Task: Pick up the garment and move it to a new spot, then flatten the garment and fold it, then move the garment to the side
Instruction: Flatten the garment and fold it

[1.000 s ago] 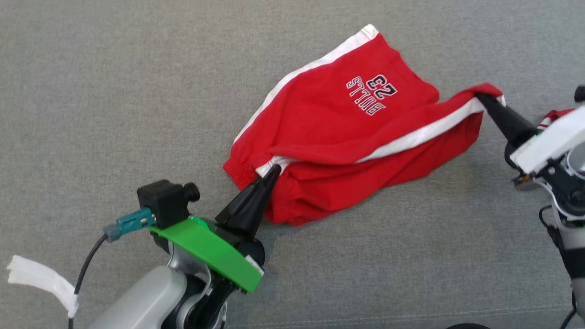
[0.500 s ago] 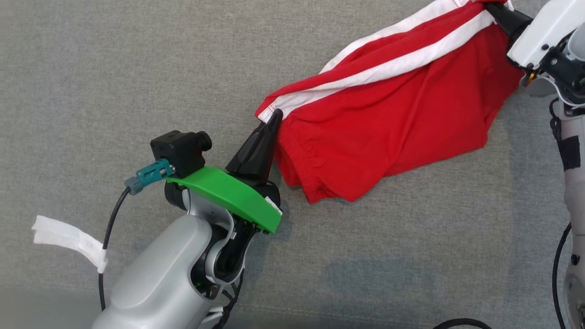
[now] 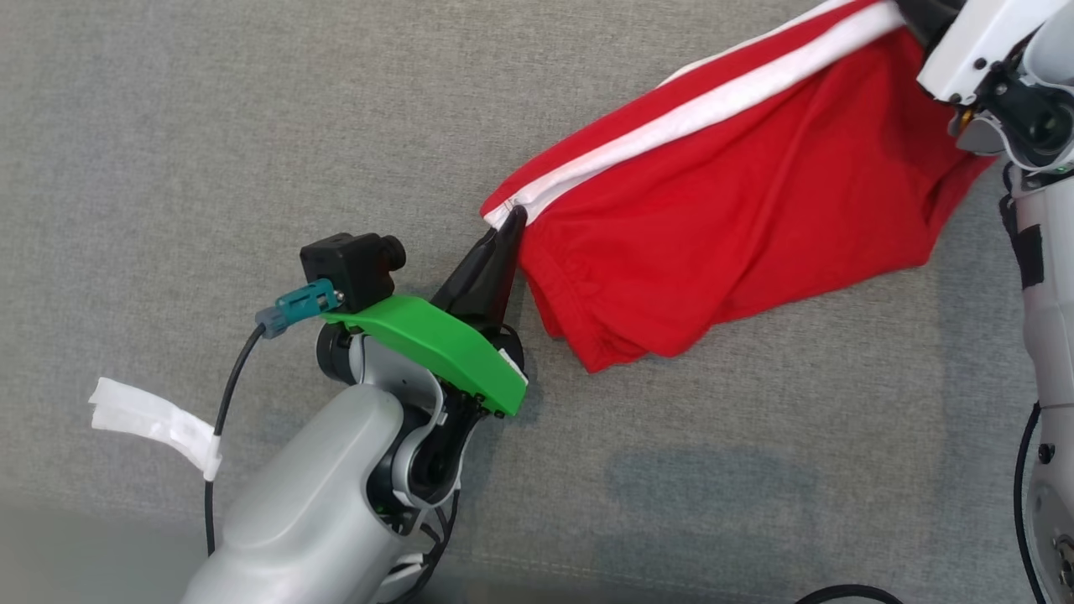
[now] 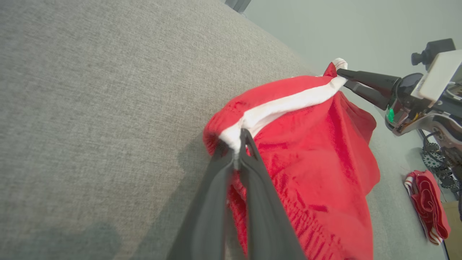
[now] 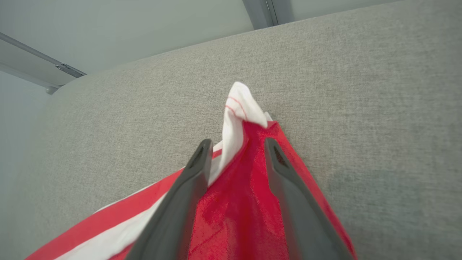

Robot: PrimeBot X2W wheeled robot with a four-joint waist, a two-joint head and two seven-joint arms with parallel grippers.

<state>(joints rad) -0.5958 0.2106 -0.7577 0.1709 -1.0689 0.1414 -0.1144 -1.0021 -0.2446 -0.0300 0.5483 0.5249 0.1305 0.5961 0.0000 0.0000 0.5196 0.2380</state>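
Note:
The garment [image 3: 738,210] is a pair of red shorts with a white side stripe, stretched between my two grippers over the grey fabric surface [image 3: 252,126]. My left gripper [image 3: 513,220] is shut on the striped corner at the elastic waistband, as the left wrist view shows up close [image 4: 241,135]. In the right wrist view my right gripper [image 5: 236,146] stands open, its two fingers apart with the other striped corner of the garment [image 5: 245,202] lying loose between them. That gripper [image 4: 343,77] also appears in the left wrist view, at the garment's far end.
A second red and white cloth [image 4: 427,202] lies bunched on the surface beyond the right arm. A white tape tag [image 3: 155,424] hangs from the left arm's cable. The surface's far edge and a pale wall [image 5: 126,29] show behind.
The right gripper's jaws have opened around the corner they held. The garment has been carried up and to the right, and its printed side has turned out of sight; the head view shifted too.

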